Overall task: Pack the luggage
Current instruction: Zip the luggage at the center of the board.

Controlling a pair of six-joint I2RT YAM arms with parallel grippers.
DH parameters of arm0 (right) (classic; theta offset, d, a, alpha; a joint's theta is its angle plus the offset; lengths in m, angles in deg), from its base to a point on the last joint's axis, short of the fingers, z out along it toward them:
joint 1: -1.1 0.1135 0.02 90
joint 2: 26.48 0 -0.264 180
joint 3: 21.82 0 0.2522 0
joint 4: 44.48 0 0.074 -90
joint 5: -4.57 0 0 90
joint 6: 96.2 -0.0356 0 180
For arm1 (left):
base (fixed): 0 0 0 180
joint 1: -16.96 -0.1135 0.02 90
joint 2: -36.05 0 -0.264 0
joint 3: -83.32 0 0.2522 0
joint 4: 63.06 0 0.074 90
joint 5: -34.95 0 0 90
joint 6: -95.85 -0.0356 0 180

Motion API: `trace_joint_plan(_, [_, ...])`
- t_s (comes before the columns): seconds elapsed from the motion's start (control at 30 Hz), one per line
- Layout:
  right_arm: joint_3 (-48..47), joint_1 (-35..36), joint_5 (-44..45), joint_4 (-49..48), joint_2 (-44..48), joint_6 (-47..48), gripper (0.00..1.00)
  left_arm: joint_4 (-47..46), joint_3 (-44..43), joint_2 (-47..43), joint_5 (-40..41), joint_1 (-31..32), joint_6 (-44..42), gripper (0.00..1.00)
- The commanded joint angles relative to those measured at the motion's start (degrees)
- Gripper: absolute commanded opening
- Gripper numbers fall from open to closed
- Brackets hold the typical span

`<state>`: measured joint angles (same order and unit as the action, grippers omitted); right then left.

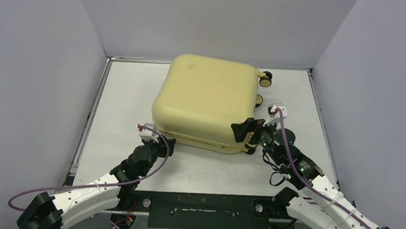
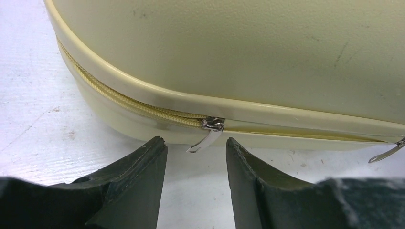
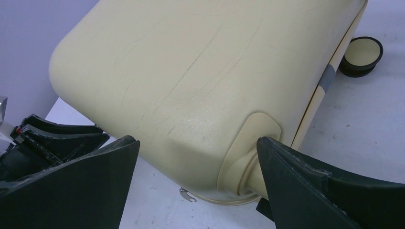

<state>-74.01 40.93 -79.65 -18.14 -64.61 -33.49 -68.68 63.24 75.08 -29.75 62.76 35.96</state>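
The luggage (image 1: 207, 101) lies closed and flat in the middle of the white surface (image 1: 122, 115), its wheels (image 1: 265, 78) pointing to the far right. The left end effector (image 2: 196, 148) is partly open at the near left corner, its fingers apart, with a silver zipper pull (image 2: 206, 133) hanging just ahead of the gap. The right end effector (image 3: 197, 141) is spread wide, straddling the near right corner.

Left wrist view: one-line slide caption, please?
Left gripper, jaws open, lined up on a zipper pull hanging from the luggage seam.
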Motion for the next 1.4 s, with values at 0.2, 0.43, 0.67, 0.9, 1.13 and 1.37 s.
trace_joint_plan(0.2, [-0.47,0.33,0.37,-3.16,-0.53,-0.25,1.00,-10.46,-1.32,6.13,-5.19,-2.68,-1.90,0.32])
trace_joint_plan(0.43, [-0.70,0.38,0.20,-2.71,-0.08,-0.47,1.00,-12.50,-1.45,7.43,-6.82,-3.35,-1.37,0.17])
trace_joint_plan(0.67, [-0.24,0.34,0.43,-2.67,0.24,-0.57,1.00,-7.12,-1.25,3.87,-4.67,-4.02,0.00,0.00])
trace_joint_plan(0.9, [-0.24,0.31,1.30,-2.38,0.14,0.18,1.00,7.49,-2.03,-3.05,4.51,-4.63,5.47,0.00])
trace_joint_plan(1.13, [0.16,0.25,1.38,-2.84,-0.14,1.15,1.00,17.52,-3.49,-7.89,6.76,-4.84,8.45,0.23])
trace_joint_plan(1.37, [0.84,0.31,1.94,-3.23,0.02,2.13,1.00,24.37,-8.87,-10.71,-0.19,-3.33,7.36,0.97])
